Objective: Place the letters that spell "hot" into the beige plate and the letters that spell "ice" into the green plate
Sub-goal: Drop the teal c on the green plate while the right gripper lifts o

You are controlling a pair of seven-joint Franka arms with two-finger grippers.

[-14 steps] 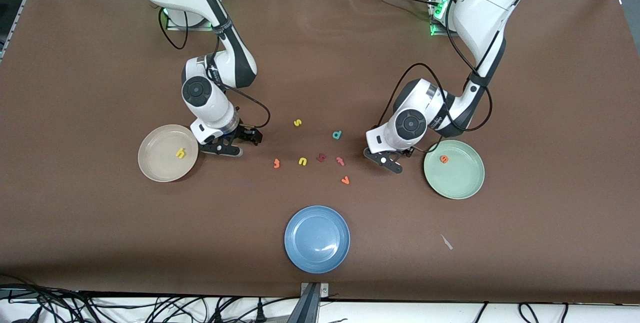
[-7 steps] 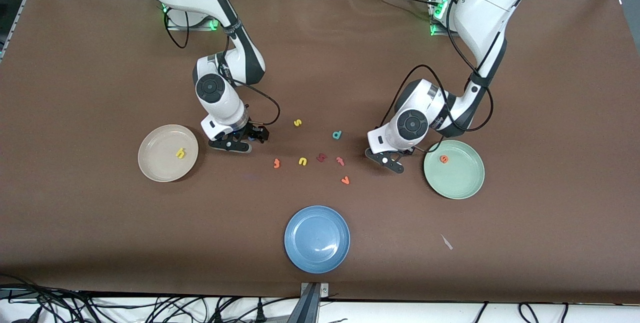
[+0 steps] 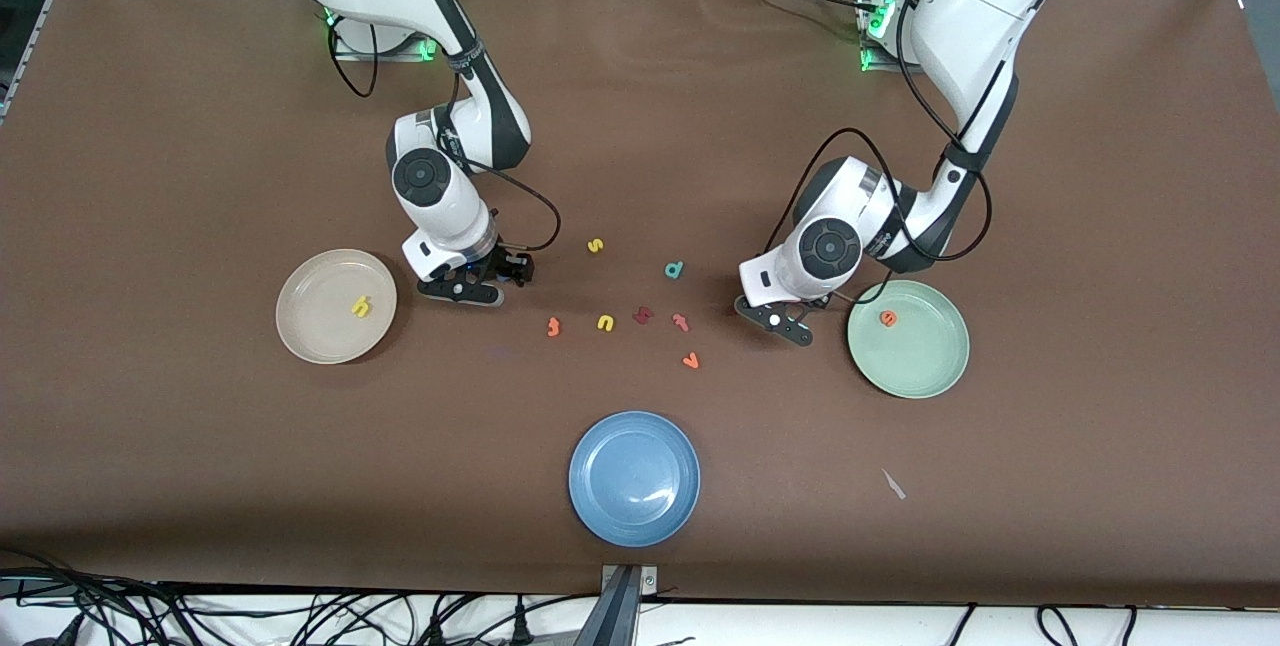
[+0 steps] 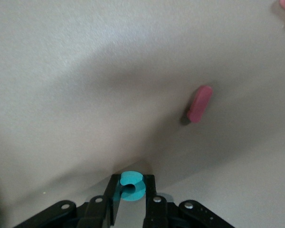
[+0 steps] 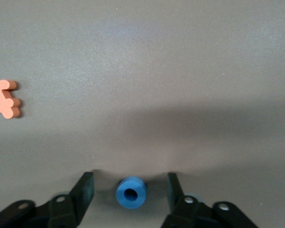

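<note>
My left gripper is shut on the teal "c", low over the table beside the green plate; in the front view that gripper hides the letter. The orange "e" lies in the green plate. My right gripper stands open around the blue "o", with a gap on each side. From the front it sits near the beige plate, which holds the yellow "h". The orange "t" and a dark red letter lie between the arms.
A yellow "s", teal "d", yellow "n", pinkish-red "t" and orange "v" lie mid-table. A blue plate sits nearer the front camera. A white scrap lies toward the left arm's end.
The right arm moved only slightly away from the beige plate toward the table's middle, and its jaws narrowed around the blue "o". The left gripper's jaws closed on the teal "c"; that arm hardly shifted.
</note>
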